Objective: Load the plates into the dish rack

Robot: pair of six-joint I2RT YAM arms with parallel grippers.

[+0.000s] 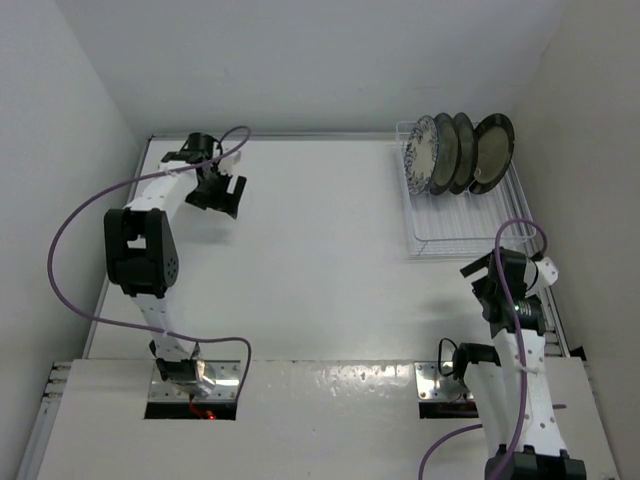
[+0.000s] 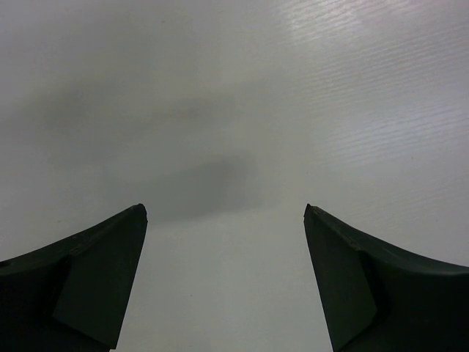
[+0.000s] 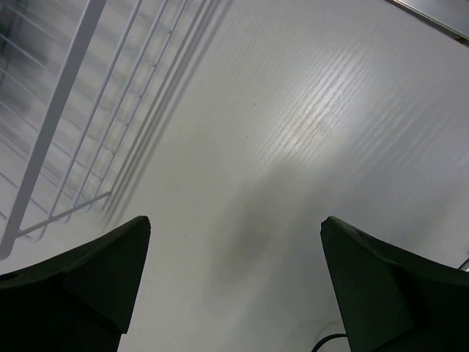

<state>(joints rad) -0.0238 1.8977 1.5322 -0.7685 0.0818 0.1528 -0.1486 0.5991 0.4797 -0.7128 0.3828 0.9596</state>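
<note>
The white wire dish rack (image 1: pixel 468 222) stands at the far right of the table. Several plates stand upright in its far end: a blue floral plate (image 1: pixel 420 156), a cream plate (image 1: pixel 443 152) behind it, and two dark-rimmed plates (image 1: pixel 463 150) (image 1: pixel 494 152). My right gripper (image 1: pixel 490 296) is open and empty just near of the rack's front right corner. In the right wrist view the gripper (image 3: pixel 234 227) hovers over bare table, with the rack's wires (image 3: pixel 66 125) at upper left. My left gripper (image 1: pixel 228 198) is open and empty at the far left; in the left wrist view it (image 2: pixel 225 211) shows only table.
White walls close in the table at the back and both sides. A purple cable (image 1: pixel 75 225) loops off the left arm. Metal mounting plates (image 1: pixel 195 378) hold the arm bases at the near edge.
</note>
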